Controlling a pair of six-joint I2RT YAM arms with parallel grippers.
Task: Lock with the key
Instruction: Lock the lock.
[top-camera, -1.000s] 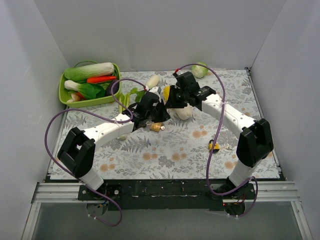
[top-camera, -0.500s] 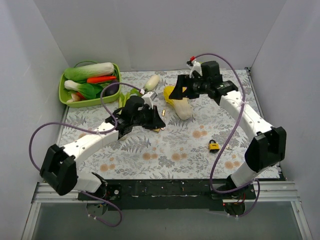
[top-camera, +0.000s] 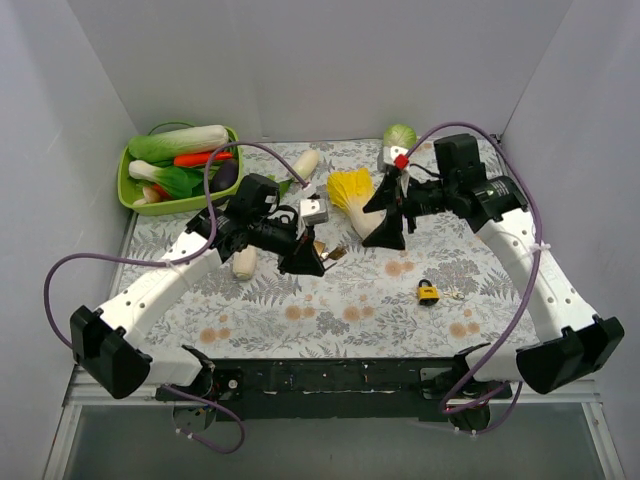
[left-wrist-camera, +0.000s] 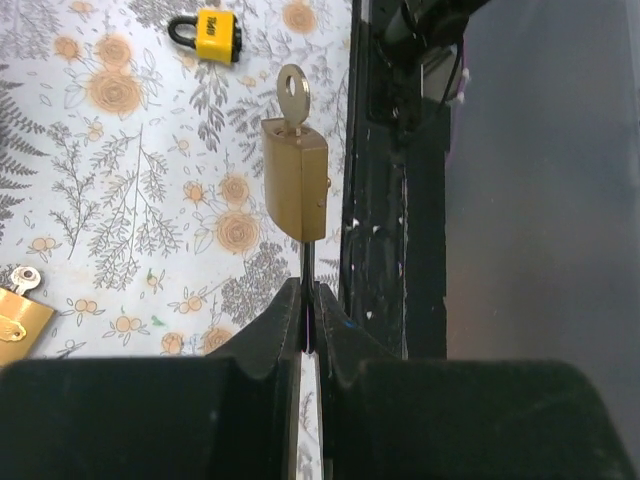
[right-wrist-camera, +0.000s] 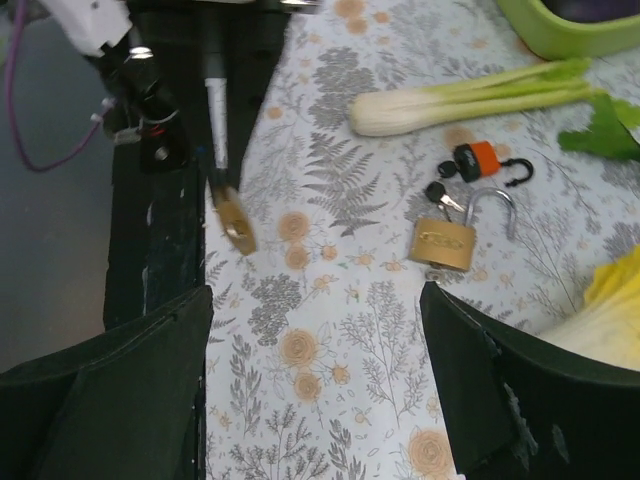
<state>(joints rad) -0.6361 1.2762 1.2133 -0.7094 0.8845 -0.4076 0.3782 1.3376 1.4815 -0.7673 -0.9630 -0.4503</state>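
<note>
My left gripper (left-wrist-camera: 308, 300) is shut on the thin shackle of a brass padlock (left-wrist-camera: 295, 190), held above the table. A key (left-wrist-camera: 293, 88) sticks out of the padlock's far end. In the top view this gripper (top-camera: 305, 258) and padlock (top-camera: 335, 253) are mid-table. My right gripper (top-camera: 390, 225) hovers open just to their right with nothing between its fingers (right-wrist-camera: 520, 400). The right wrist view shows the held padlock (right-wrist-camera: 235, 222) blurred at upper left, apart from the gripper (right-wrist-camera: 315, 400).
A second brass padlock (right-wrist-camera: 442, 243) with its shackle open lies on the cloth, a small orange padlock (right-wrist-camera: 470, 160) beside it. A yellow padlock (top-camera: 428, 292) sits front right. A green tray (top-camera: 125, 185) of vegetables stands back left; loose vegetables (top-camera: 352, 190) lie mid-table.
My right gripper has opened, left the held padlock and swung back to the right. My left gripper has carried the padlock a little towards the front.
</note>
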